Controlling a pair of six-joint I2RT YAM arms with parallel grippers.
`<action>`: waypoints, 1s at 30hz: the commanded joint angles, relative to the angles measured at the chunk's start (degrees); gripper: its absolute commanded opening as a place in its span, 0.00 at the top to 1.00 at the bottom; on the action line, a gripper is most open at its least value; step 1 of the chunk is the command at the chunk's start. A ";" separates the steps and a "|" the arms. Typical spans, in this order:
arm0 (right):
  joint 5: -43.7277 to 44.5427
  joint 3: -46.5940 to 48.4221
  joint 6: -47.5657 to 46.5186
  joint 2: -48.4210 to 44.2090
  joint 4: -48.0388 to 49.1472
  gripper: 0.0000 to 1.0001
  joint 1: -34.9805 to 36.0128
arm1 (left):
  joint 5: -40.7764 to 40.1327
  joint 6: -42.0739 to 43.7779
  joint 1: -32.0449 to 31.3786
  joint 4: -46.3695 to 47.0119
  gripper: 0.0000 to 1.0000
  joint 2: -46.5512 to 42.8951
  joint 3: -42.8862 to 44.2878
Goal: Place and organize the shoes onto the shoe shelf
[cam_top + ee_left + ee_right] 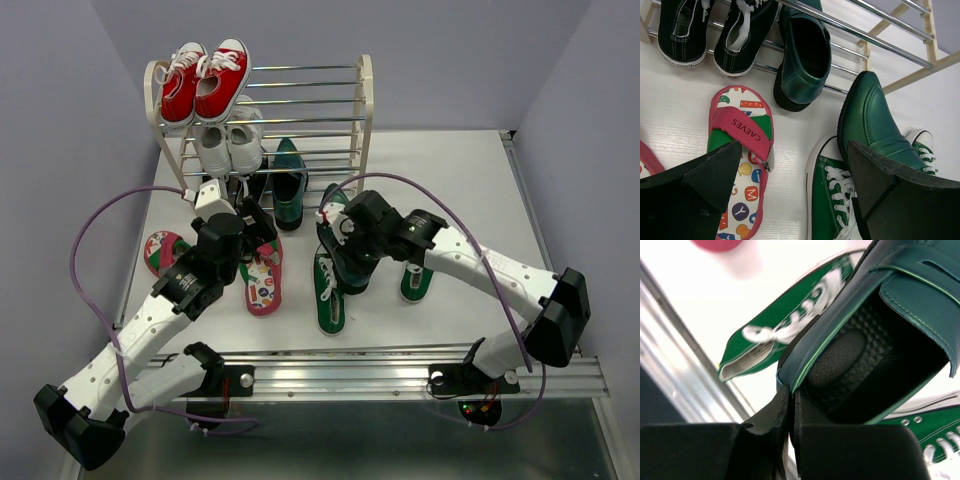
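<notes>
A: Which step is in hand now?

B: I think it is the loafers. The right gripper (790,407) is closed tight on the heel rim of a dark green loafer (875,120). The shoe seems to be lifted and tilted, with its toe toward the shoe shelf (365,100), just above a green sneaker (827,200).

A: And where is the other loafer (805,55)?

B: It lies on the lowest rods, to the right of a pair of dark sneakers (705,30), with its heel toward the arms. The place at its right side looks free.

A: So what does the next move call for?

B: In my judgement, the arm has to carry the shoe forward and low, under the middle rods. Then it sets the shoe beside its partner, facing the same way, and only then opens. The space between the tiers looks narrow, so the toe could knock a rod.

A: What about the left gripper (794,155)?

B: Its jaws are spread wide and hold nothing. It hangs over a flip-flop (742,145) on the table (450,180) and does not touch it.

A: What is left to do?

B: Both flip-flops and both green sneakers lie on the table in front of the shelf. The top tier carries red sneakers (205,80), and the tier below it white sneakers (228,145).
</notes>
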 commanded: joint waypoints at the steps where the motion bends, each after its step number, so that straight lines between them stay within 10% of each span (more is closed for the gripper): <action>1: 6.59 3.40 -4.35 0.25 14.19 0.99 0.41 | -1.14 1.38 -0.11 2.03 0.01 -0.81 -0.57; 30: 10.28 13.68 -5.41 15.19 25.97 0.99 -6.88 | -1.85 1.38 -0.11 1.59 0.01 -1.25 -0.39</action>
